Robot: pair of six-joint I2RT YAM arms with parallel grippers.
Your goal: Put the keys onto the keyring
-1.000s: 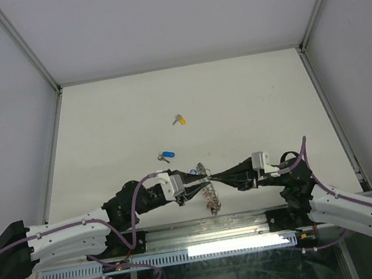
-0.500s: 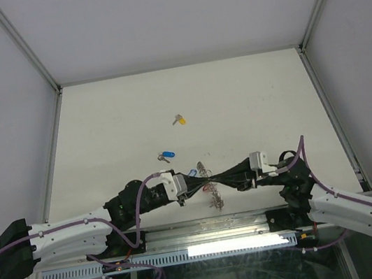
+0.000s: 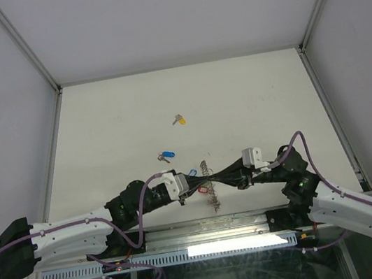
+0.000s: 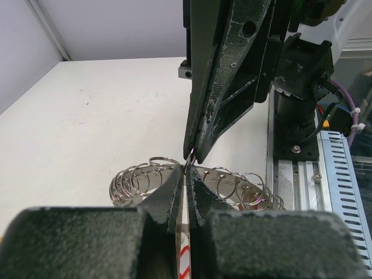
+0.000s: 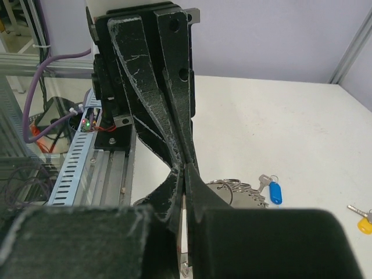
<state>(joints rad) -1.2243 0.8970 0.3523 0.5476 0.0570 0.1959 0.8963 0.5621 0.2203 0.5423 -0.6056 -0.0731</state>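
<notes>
The keyring (image 3: pixel 210 187) is a silver band fringed with small rings and a red tag. It is held off the table between my two grippers near the front edge. My left gripper (image 3: pixel 197 186) is shut on its edge, seen in the left wrist view (image 4: pixel 187 174) with the keyring (image 4: pixel 232 181) behind. My right gripper (image 3: pixel 215 179) meets it tip to tip, shut on a small ring; it also shows in the right wrist view (image 5: pixel 186 171). The blue-tagged key (image 3: pixel 167 156) and the yellow-tagged key (image 3: pixel 180 120) lie loose on the table.
Another blue tag (image 3: pixel 193 173) shows just beside the keyring. A metal rail (image 3: pixel 208 231) runs along the front edge under both arms. Grey walls enclose the white table (image 3: pixel 251 101) on three sides.
The right wrist has shifted a little left and away, its elbow rising. The keyring has moved slightly with both grippers. The loose keys have not moved.
</notes>
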